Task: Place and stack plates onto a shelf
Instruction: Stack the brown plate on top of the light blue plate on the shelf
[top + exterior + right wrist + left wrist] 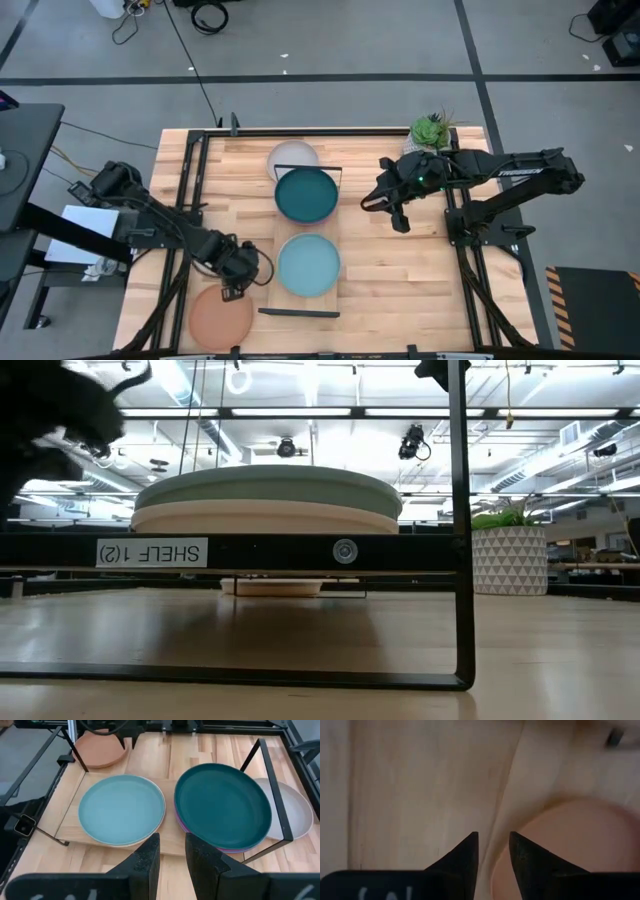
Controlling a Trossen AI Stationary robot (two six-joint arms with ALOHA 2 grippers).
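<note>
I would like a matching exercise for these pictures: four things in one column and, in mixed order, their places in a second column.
Things:
1. dark teal plate
2. peach plate
3. pale grey plate
4. plant

Places:
a. on the table just beyond the shelf's far end
b. at the table's far edge, behind the right arm
c. on the table by the left gripper
d. on the shelf, topping a stack

Pairs: 1-d, 2-c, 3-a, 4-b
</note>
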